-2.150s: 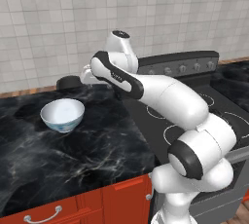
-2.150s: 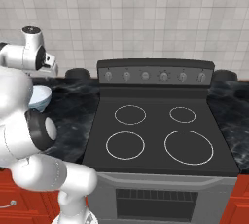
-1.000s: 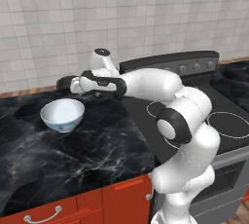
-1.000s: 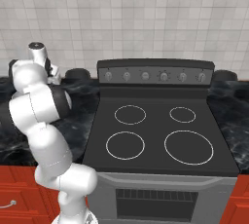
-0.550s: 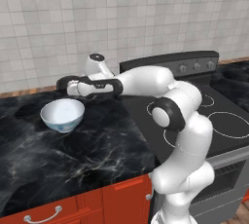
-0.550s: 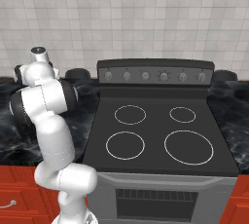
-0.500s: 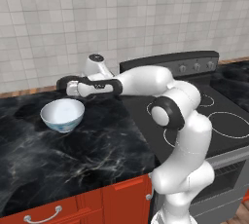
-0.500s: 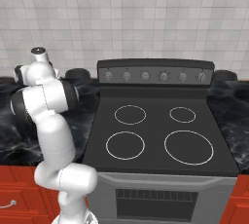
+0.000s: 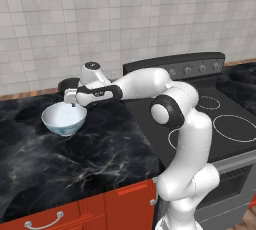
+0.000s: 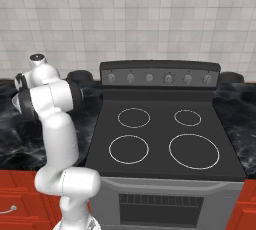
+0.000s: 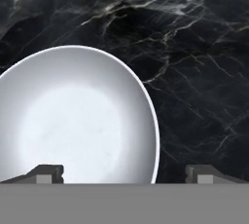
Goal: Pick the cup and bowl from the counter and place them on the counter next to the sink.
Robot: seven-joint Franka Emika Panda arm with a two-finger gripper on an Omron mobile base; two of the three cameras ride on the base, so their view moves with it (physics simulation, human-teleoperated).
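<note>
The claw (image 11: pixel 124 172) was held spread wide and empty above the near rim of the bowl (image 9: pixel 64 118), which sat on the black marble counter (image 9: pixel 100 159) left of the stovetop (image 10: pixel 160 139). The 2 fingertips (image 11: pixel 46 173) appeared to straddle the rim. If closed off-centre, the smooth rim could be nudged and the bowl tipped or slid away.

Kitchen: stove (image 10: pixel 160 134), tiled wall (image 9: pixel 60 29), marble counter (image 9: pixel 75 159).
</note>
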